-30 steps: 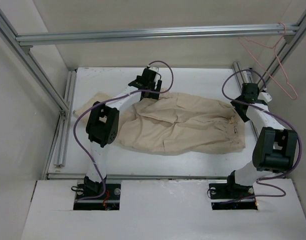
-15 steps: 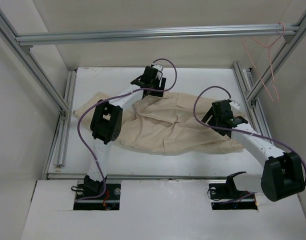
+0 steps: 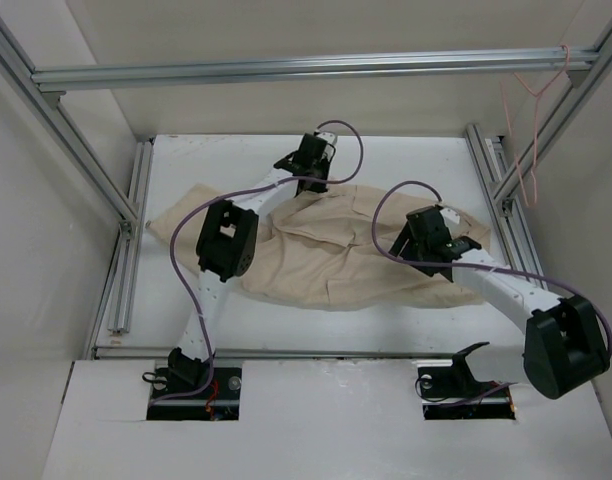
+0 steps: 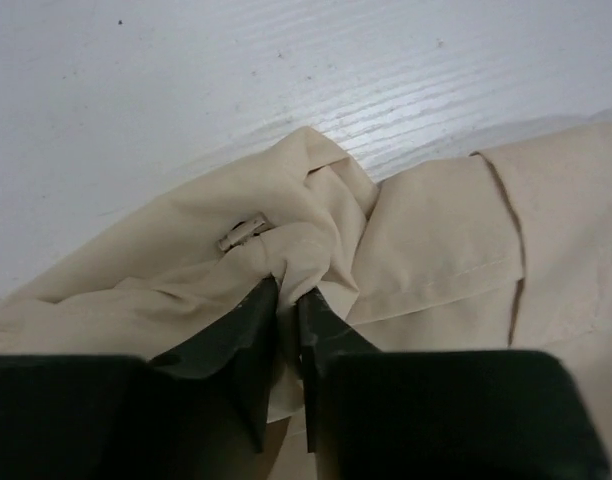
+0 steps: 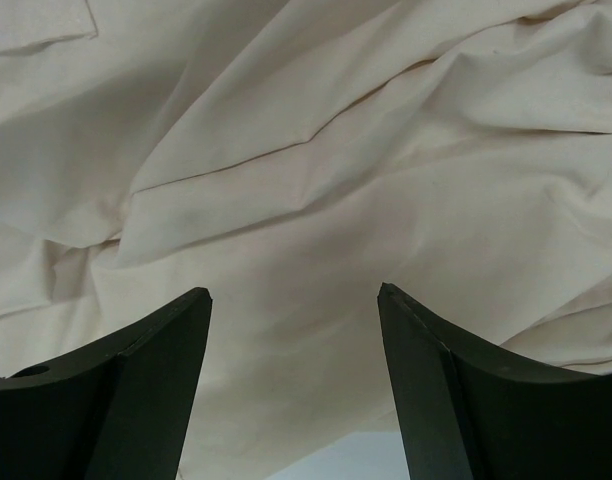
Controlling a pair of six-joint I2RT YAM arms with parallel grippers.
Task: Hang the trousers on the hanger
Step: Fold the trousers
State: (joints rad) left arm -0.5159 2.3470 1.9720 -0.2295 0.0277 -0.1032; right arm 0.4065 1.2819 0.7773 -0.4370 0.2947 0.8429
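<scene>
Pinch on the far cloth edge, second end effector poised above

The left end effector (image 4: pixel 286 295) is pressed together on a raised fold of the beige, wrinkled cotton trousers (image 4: pixel 436 240), held right at its tips beside a small tab. The right end effector (image 5: pixel 291 300) is spread and empty, with creased cloth directly beneath its tips. To grasp well, it should probably drop straight down and close on one firm ridge, so that both lift evenly rather than dragging fabric across the white bench (image 3: pixel 216 160). The thin pink wire hanger (image 3: pixel 514 125) hangs from the frame rail, well apart, above and beyond the right end effector.
</scene>
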